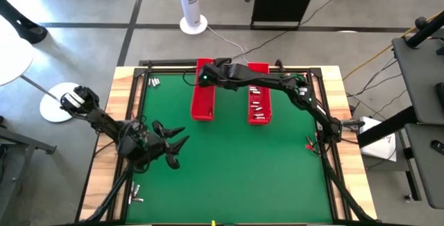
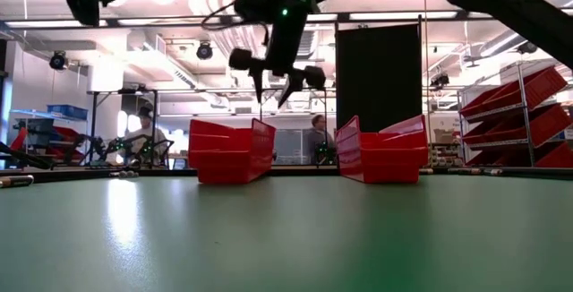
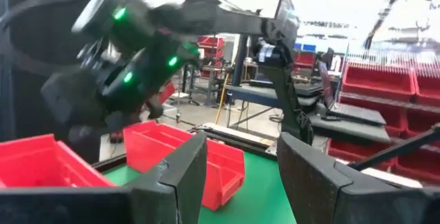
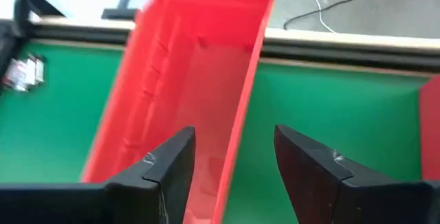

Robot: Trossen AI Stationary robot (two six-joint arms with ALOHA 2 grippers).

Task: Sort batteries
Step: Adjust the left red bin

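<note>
- My right gripper (image 1: 206,75) hangs over the far end of the left red tray (image 1: 202,91), fingers spread apart, nothing between them.
- Right wrist view: the right finger is over the mat, the left one over that tray's (image 4: 185,107) inside; I can't make out any battery in the part of it I can see.
- Low view: the right gripper (image 2: 274,84) sits well above the tray's (image 2: 230,151) rim, clear of it, fingertips pointing down.
- My left gripper (image 1: 175,143) waits over the green mat (image 1: 229,170) at about 9 o'clock from the table's middle, fingers spread, holding nothing.
- Left wrist view: the left fingers (image 3: 184,172) stand apart, aimed at the two trays and my right arm (image 3: 137,52).
- Right red tray (image 1: 258,94) lies beside the left one, at about 1 o'clock from table centre; a gap of mat between them.
- Batteries in the right tray (image 1: 256,105): several small silvery cylinders scattered along its floor.
- Loose batteries (image 1: 153,82) on the mat at the far-left corner, about 10 o'clock; the same cluster (image 4: 24,71) shows in the right wrist view, to the side of the left tray.
- A few more batteries (image 1: 135,193) near the near-left corner, about 7 o'clock, by the wooden table edge (image 1: 104,163).
- Low view: a person (image 2: 318,131) visible in the room behind, between the trays.
</note>
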